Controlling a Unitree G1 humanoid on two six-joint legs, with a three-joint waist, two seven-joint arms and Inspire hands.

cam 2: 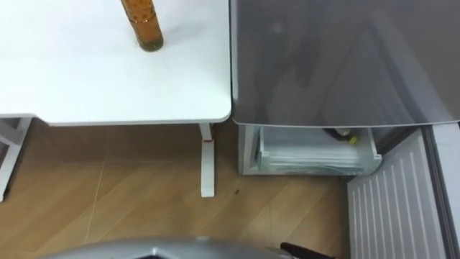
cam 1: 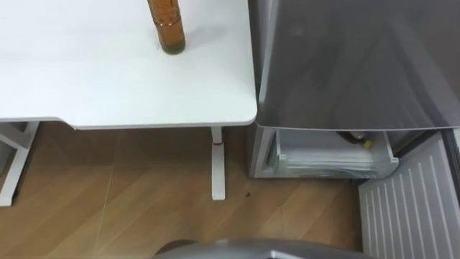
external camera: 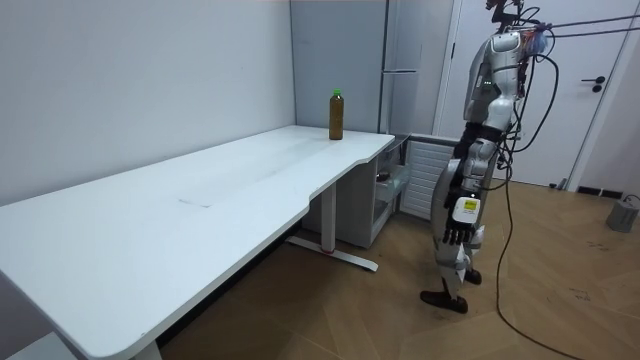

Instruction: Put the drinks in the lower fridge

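The big white table point(cam 1: 108, 86) runs right up beside the grey fridge point(cam 1: 345, 65), their edges all but touching, and the robot stands on the wooden floor point(cam 1: 129, 194) in front of the fridge, looking down at the spot where the two meet. Down at the bottom of the fridge, the lower door point(cam 1: 410, 201) is swung open, its ribbed white inside facing sideways. Beside it, a pale drawer point(cam 1: 330, 158) sticks out from under the fridge's grey front. At the back of that drawer lies something dark with a yellow cap point(cam 1: 366, 143) (too tucked under to tell exactly what it is). And there is the drink: a brown bottle point(cam 1: 167, 29) with a green cap stands upright on the table, near the edge closest to the fridge, nobody touching it. The left hand point(external camera: 458, 232) hangs at the robot's side, well away from the fridge, its fingers loose and pointing down, holding nothing.
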